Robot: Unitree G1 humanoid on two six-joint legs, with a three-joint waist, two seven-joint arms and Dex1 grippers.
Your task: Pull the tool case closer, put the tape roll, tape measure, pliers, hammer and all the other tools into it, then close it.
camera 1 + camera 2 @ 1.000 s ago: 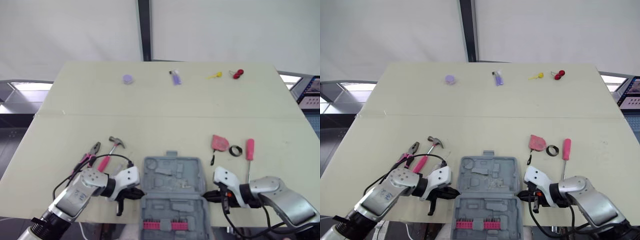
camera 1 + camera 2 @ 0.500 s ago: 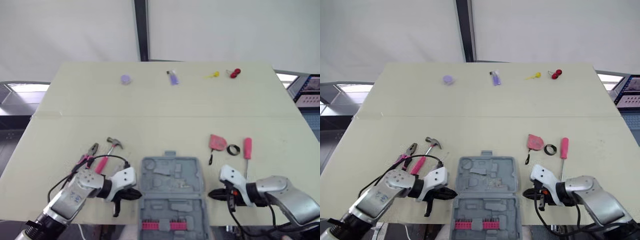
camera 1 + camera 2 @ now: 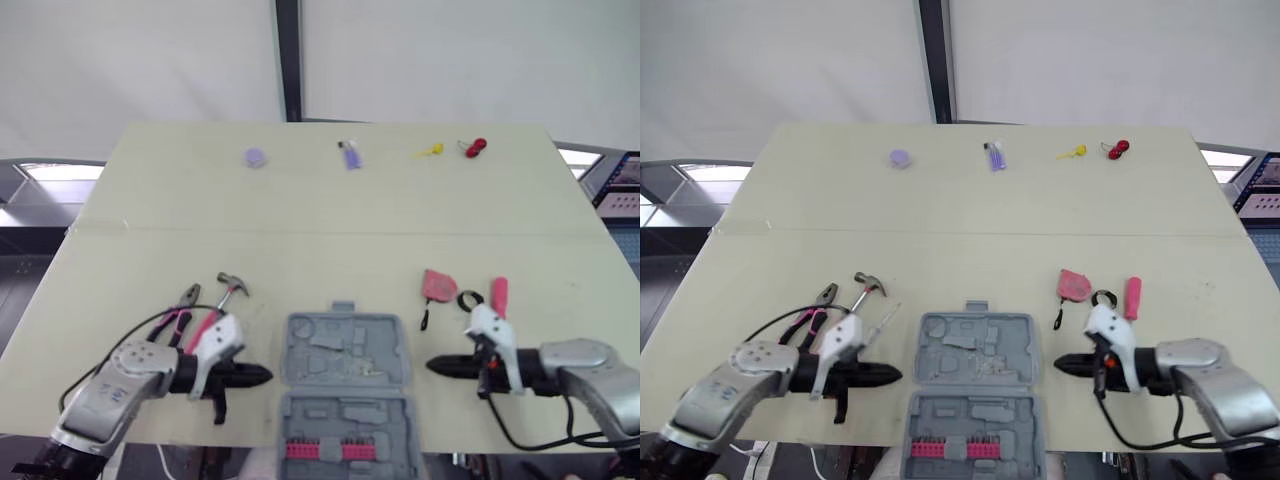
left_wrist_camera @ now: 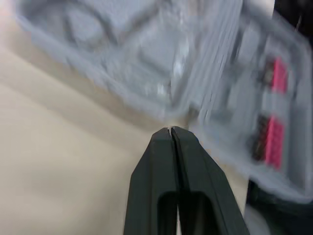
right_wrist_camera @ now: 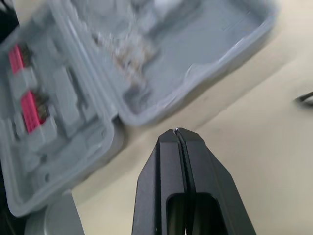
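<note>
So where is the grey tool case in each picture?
Left eye view: tool case low in the middle, between left pincer and right pincer.
Right eye view: tool case there too.
Left wrist view: tool case beyond the pincer's tips.
Right wrist view: tool case likewise.
Shared landmark: pink strip inside it.

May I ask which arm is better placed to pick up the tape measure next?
Right: the right gripper lies near the tape measure, while the left gripper is beyond the tool case.

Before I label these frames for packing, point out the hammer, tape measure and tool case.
hammer (image 3: 869,283): right eye view, on its metal head.
tape measure (image 3: 1073,284): right eye view, its pink body.
tool case (image 3: 980,346): right eye view, bare upper tray.
</note>
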